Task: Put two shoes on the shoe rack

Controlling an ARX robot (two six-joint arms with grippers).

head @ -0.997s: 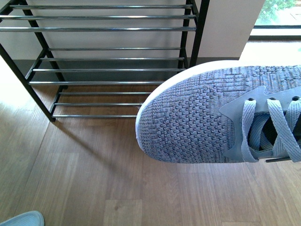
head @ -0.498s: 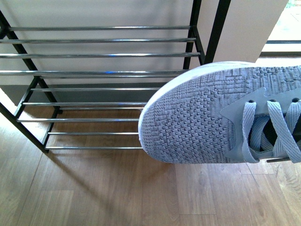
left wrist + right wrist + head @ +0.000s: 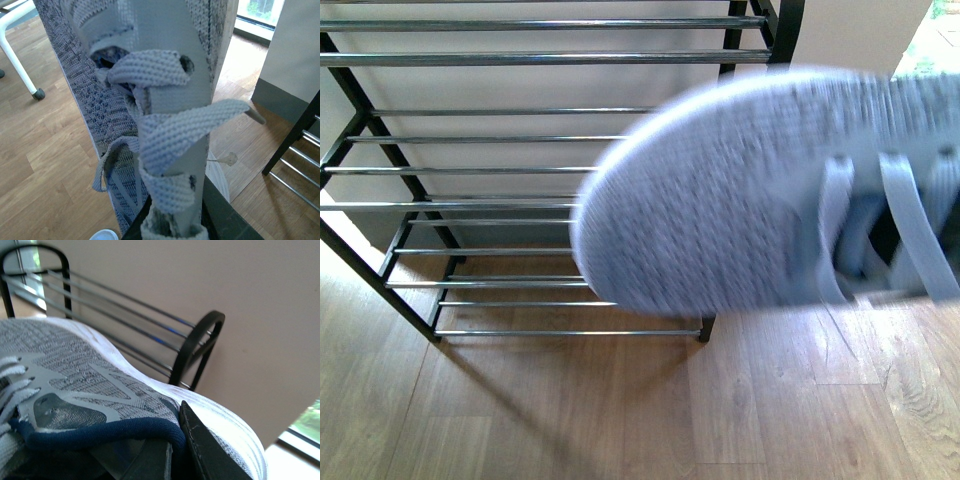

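The right gripper (image 3: 176, 452) is clamped on the navy collar of a grey knit sneaker (image 3: 720, 190), held in the air just in front of the shoe rack (image 3: 520, 58), toe pointing left. The left gripper (image 3: 175, 225) pinches the tongue of a second sneaker (image 3: 100, 115) above the wooden floor (image 3: 45, 150)

No text, brand or number readable on sneaker (image 3: 740, 190) or shoe rack (image 3: 520, 58); front view blurred.
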